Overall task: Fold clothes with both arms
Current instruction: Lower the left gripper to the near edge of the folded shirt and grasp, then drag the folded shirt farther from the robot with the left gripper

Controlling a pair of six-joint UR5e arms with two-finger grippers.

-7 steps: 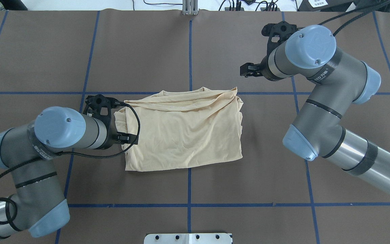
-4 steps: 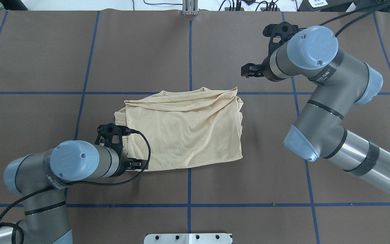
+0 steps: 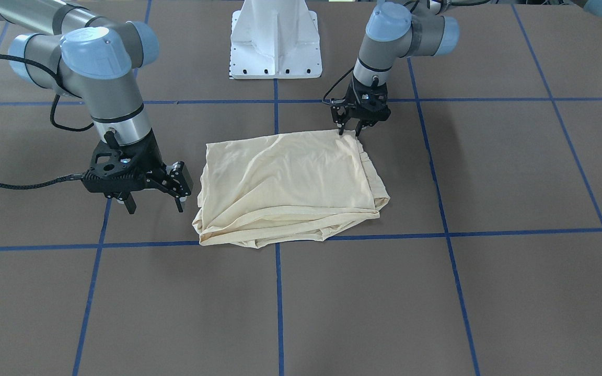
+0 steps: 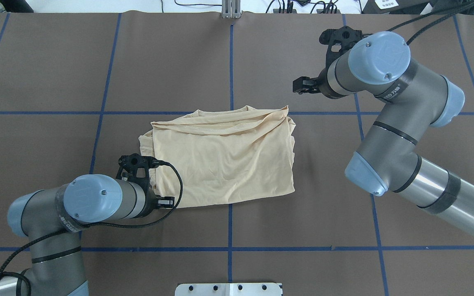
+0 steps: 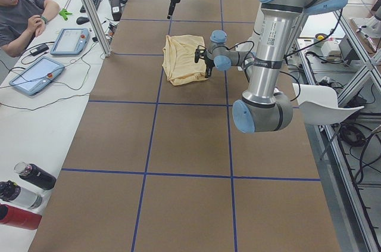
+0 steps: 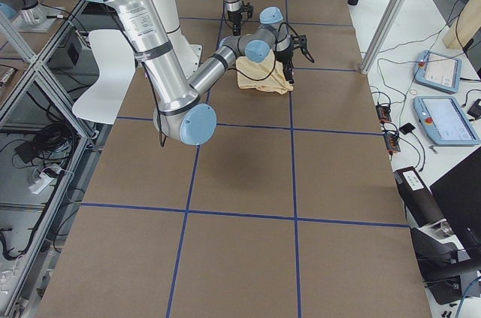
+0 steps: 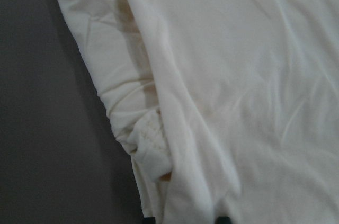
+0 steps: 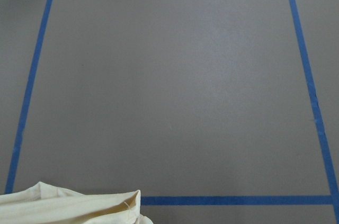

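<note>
**Folded shirt mid-bench, left gripper closing, right open**

Brown sheeting crossed by blue tape lines covers the bench. About the middle of the bench lies the cream-yellow shirt, folded into a rough rectangle of several layers, plain side up. One fold edge faces the bench's far edge, and a rumpled sleeve edge faces its left end.

The left gripper points down at the shirt's corner nearest the robot's edge and the left end. Its jaws stand a little apart with cloth showing between the fingertips, not clenched.

The right gripper hangs with jaws spread wide and nothing in them. It is clear of the bench, just off the shirt's corner towards the far edge and the right end.
</note>
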